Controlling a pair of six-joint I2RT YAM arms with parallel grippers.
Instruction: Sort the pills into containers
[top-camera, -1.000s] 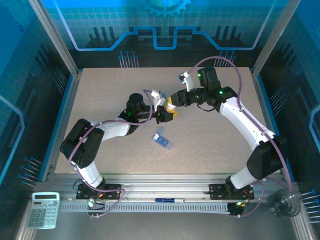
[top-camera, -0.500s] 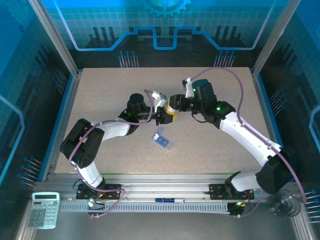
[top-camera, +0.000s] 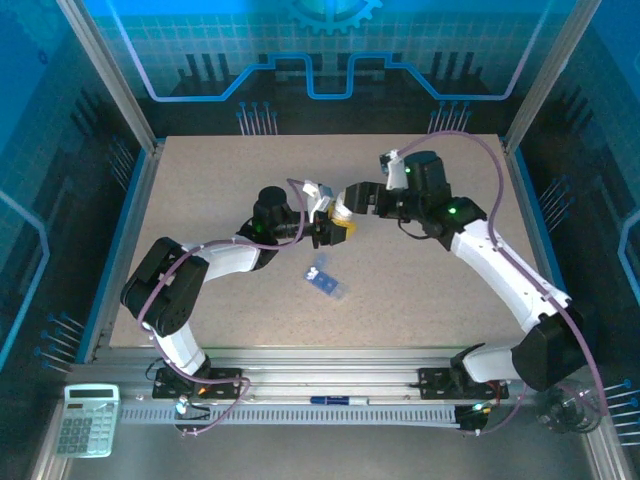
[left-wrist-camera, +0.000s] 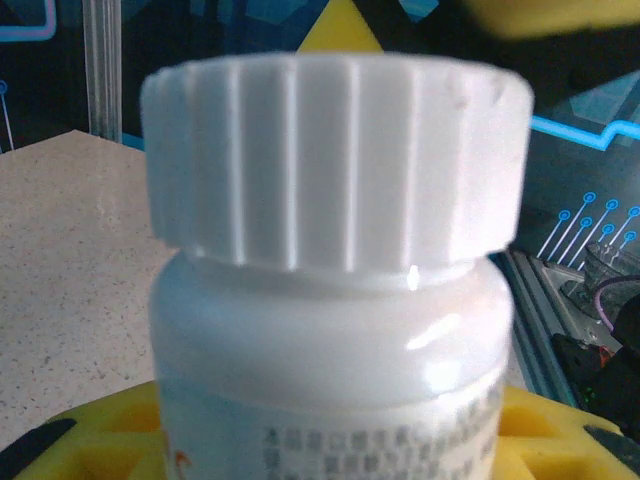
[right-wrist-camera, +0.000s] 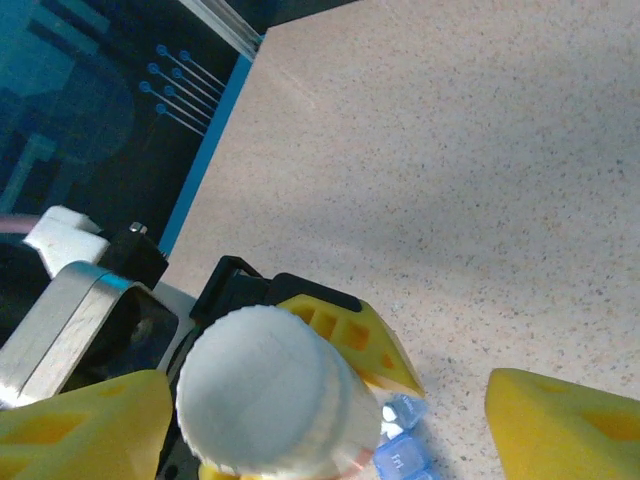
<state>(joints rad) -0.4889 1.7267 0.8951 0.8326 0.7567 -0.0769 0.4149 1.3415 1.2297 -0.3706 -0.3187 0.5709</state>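
Note:
A white pill bottle (left-wrist-camera: 330, 330) with a ribbed white cap (left-wrist-camera: 335, 160) is held above the table, and my left gripper (top-camera: 335, 228) is shut on its body. The left gripper's yellow fingers (left-wrist-camera: 90, 440) flank the label. My right gripper (right-wrist-camera: 320, 440) stands open, its fingers (right-wrist-camera: 565, 425) spread wide on either side of the cap (right-wrist-camera: 262, 388) without touching it. The containers, a small translucent blue pill box (top-camera: 325, 281), lie on the table below the bottle, and the pill box (right-wrist-camera: 402, 456) also peeks out under it. Some white pills show in the pill box.
The speckled beige table (top-camera: 220, 190) has a blue rim and metal frame posts at its sides. A calculator (top-camera: 87, 420) lies off the table at the near left. Both arms meet near the table's middle.
My right gripper has opened off the cap and drawn back a little to the right. The left gripper still holds the bottle in the same place.

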